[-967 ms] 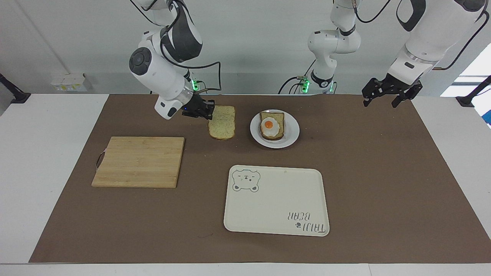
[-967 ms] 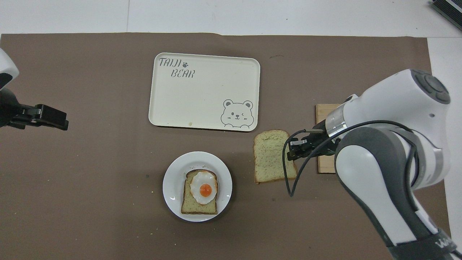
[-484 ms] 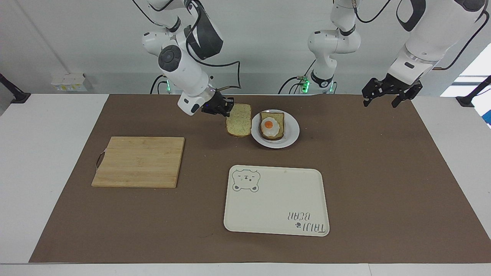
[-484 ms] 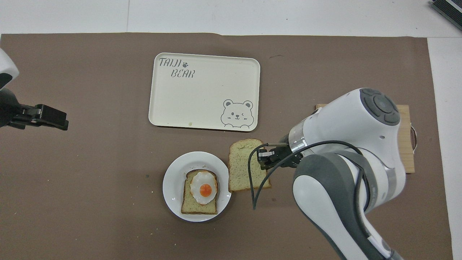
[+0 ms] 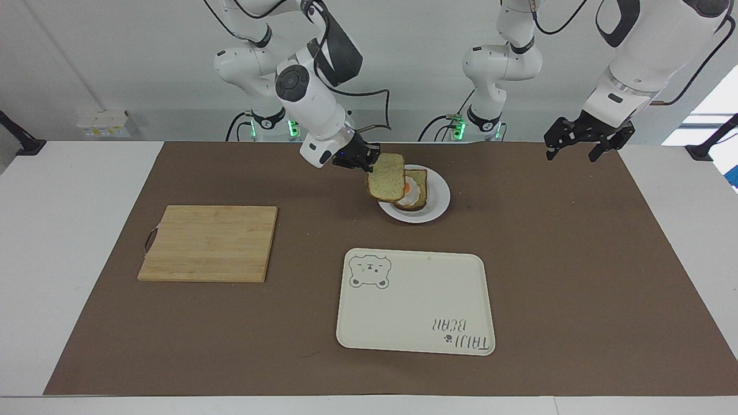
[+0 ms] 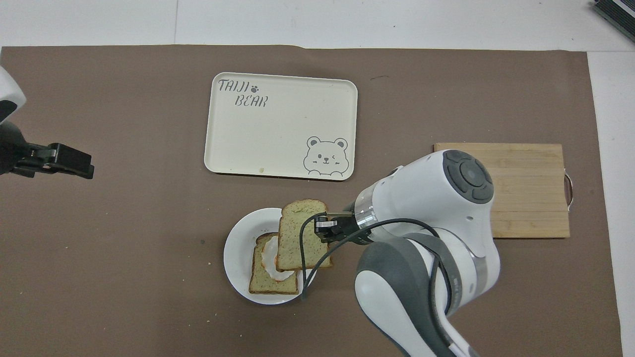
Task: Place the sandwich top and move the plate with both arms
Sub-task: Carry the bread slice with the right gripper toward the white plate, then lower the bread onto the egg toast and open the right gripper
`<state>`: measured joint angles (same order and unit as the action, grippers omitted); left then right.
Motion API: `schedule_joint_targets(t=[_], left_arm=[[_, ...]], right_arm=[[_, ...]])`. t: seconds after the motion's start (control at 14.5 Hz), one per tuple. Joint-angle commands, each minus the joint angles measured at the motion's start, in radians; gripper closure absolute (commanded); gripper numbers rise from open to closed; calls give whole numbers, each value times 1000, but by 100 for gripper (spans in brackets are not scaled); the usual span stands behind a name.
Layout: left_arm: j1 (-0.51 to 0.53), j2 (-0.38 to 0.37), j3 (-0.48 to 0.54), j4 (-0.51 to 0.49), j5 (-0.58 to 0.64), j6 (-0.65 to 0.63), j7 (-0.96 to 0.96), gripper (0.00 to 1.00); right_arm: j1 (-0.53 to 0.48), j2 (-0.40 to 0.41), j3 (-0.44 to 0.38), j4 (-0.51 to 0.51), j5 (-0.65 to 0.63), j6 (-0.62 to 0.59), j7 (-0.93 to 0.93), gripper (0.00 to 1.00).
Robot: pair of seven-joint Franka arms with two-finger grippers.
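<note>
The right gripper (image 5: 364, 160) is pinching the sandwich top (image 5: 386, 177) by its edge, with its fingers squeezed tight on the bread. A second ago this slice was up over the brown mat, beside the plate. Now the right arm has carried it sideways, and the slice hangs tilted in the air over the plate (image 5: 440, 202). It covers part of the egg bread (image 6: 263, 282) that lies on the plate, but it does not look like it touches it yet. So the first job is close to done, I think: the slice needs to go a bit more toward the middle, get flat, and come down on the egg. If it is let go while tilted, it may slide off. The left gripper (image 5: 581, 145) waits with its fingers wide apart and nothing in them, up over the mat at the left arm's end of the table. The bear tray (image 5: 415, 323) and the wooden board (image 5: 207, 242) have not moved.
</note>
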<state>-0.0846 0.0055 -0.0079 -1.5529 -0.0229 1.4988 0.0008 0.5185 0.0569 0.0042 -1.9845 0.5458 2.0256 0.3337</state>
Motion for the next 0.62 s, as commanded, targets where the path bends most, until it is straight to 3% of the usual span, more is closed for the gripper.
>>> schedule_joint_targets(t=[0.0, 0.55], left_arm=[[14, -18, -9, -19, 9, -3, 8, 0], [14, -18, -9, -19, 9, -3, 8, 0]], right_arm=[[37, 24, -3, -16, 43, 44, 16, 100], [179, 142, -3, -74, 95, 306, 25, 100]])
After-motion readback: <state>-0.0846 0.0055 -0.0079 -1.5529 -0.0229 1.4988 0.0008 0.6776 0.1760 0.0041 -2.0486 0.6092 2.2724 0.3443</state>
